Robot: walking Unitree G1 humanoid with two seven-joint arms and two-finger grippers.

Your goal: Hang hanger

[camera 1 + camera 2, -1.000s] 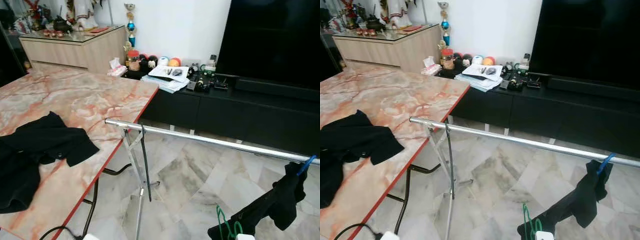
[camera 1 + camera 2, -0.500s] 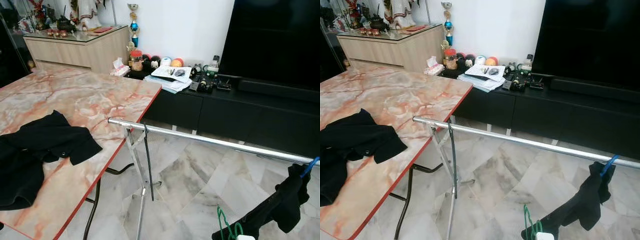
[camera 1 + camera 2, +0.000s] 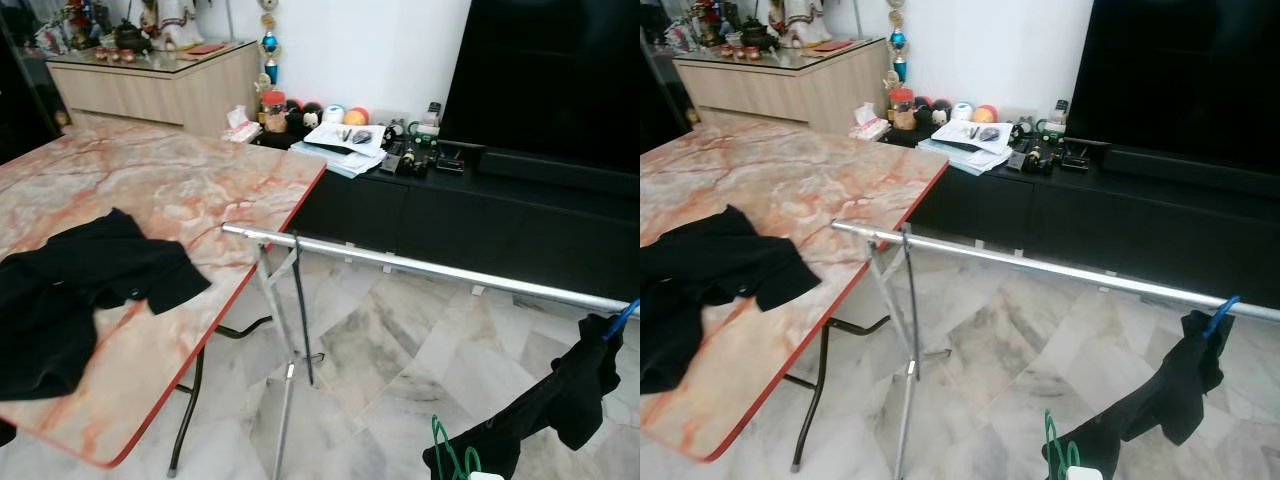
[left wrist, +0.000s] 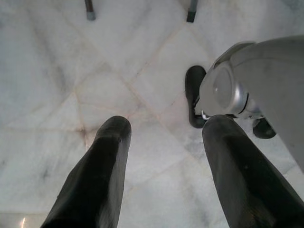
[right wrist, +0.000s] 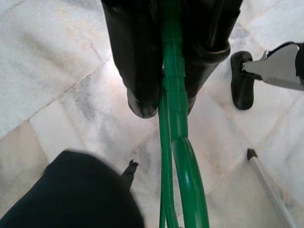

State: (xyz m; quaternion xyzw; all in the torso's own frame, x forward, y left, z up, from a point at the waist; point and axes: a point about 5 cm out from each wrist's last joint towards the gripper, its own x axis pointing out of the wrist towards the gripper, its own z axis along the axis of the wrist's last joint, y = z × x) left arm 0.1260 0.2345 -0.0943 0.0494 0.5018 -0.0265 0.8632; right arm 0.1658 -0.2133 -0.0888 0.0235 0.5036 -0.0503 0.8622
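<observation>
A green hanger [image 5: 175, 128] is held low over the floor, with my right gripper [image 5: 171, 99] shut on its neck. The same green hanger [image 3: 446, 458] shows at the bottom of the head views. A black garment [image 3: 545, 405] stretches from it up to a blue hook [image 3: 620, 319] on the silver rail [image 3: 420, 266] of a clothes rack. My left gripper [image 4: 168, 126] hangs open over the marble floor with nothing between its fingers.
A marble-topped table [image 3: 200, 190] with black clothes [image 3: 80, 285] stands on the left, its corner close to the rack's end and folding legs [image 3: 285, 340]. Behind the rail runs a low black TV console [image 3: 470, 215] with clutter. Marble floor lies under the rail.
The whole picture has shifted as the camera drew back, so the table's near edge and leg now show. The hanger, garment and rail keep their places relative to each other.
</observation>
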